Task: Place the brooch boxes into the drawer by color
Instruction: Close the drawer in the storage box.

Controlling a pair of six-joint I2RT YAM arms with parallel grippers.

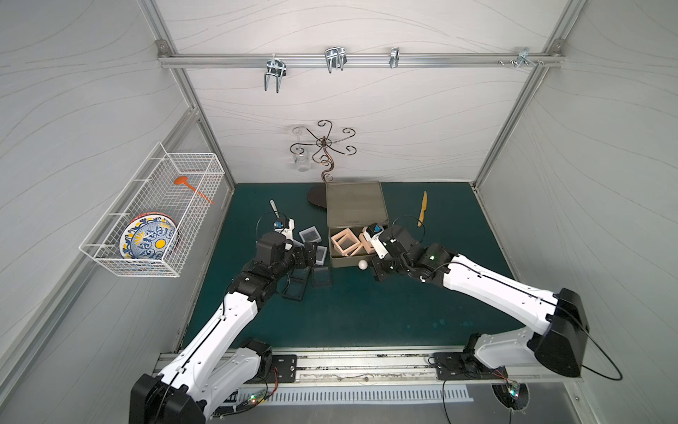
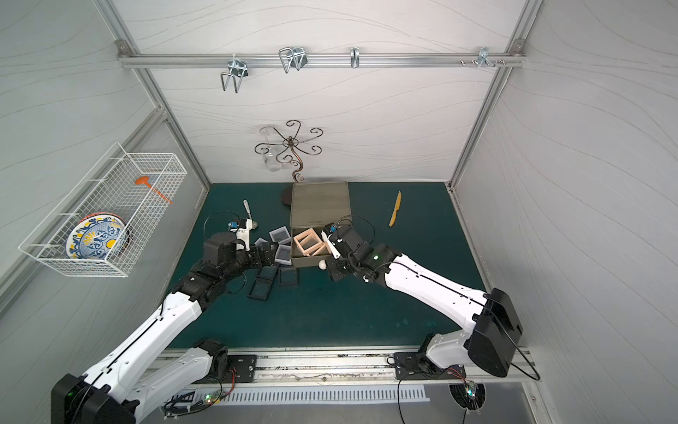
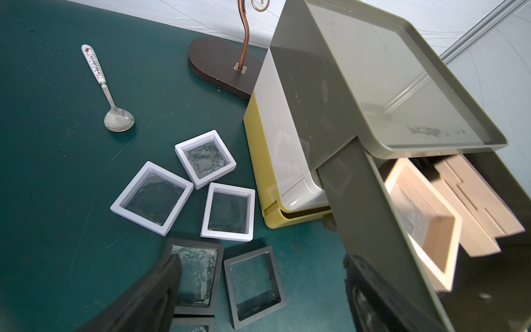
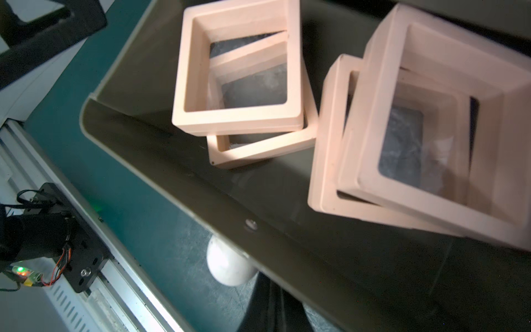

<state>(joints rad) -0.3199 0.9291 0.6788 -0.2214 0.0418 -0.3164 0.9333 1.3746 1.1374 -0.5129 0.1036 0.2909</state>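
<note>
The pink boxes [image 4: 238, 74] lie piled inside the pulled-out olive top drawer [image 3: 370, 230], while three white boxes [image 3: 152, 198] and the black boxes [image 3: 253, 284] sit on the green mat [image 1: 367, 312] just beside the chest [image 1: 354, 205]. The right gripper [image 1: 378, 272] is closed tight just next to the drawer's white knob [image 4: 230, 266], though I cannot tell whether it pinches it, and the left gripper [image 3: 263, 258] hangs spread wide over the black boxes, holding nothing. The pink stage looks finished, so the next move likely calls for pushing this drawer shut squarely, then opening another tier without nudging the boxes nearby.
</note>
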